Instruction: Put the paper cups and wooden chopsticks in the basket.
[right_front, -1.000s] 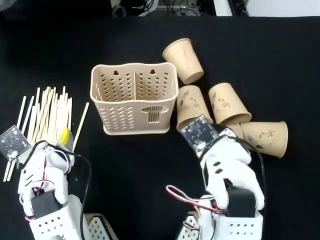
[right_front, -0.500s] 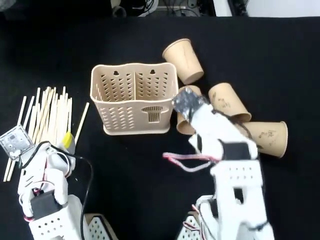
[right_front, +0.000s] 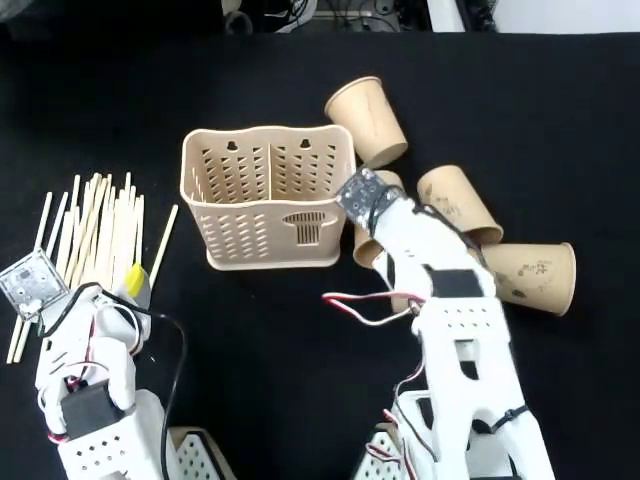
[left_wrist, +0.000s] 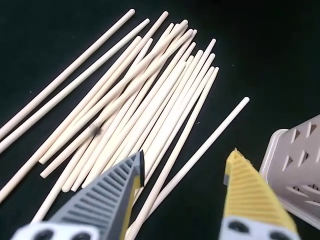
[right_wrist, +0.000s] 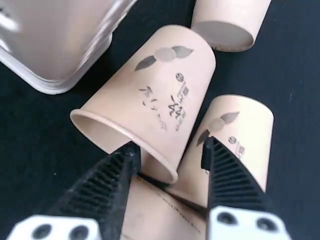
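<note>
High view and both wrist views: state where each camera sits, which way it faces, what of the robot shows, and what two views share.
High view: fixed above the table, looking down; shows left arm, right arm, basket.
Left wrist view: on the left arm's wrist, looking along its open left gripper at the chopsticks.
Right wrist view: on the right arm's wrist, looking past the open right gripper at lying paper cups.
Shared: both wrist views catch a corner of the basket.

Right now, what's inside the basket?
Nothing visible: both compartments of the basket show bare perforated walls. Its near wall hides part of the floor. Cups and chopsticks lie outside.
</note>
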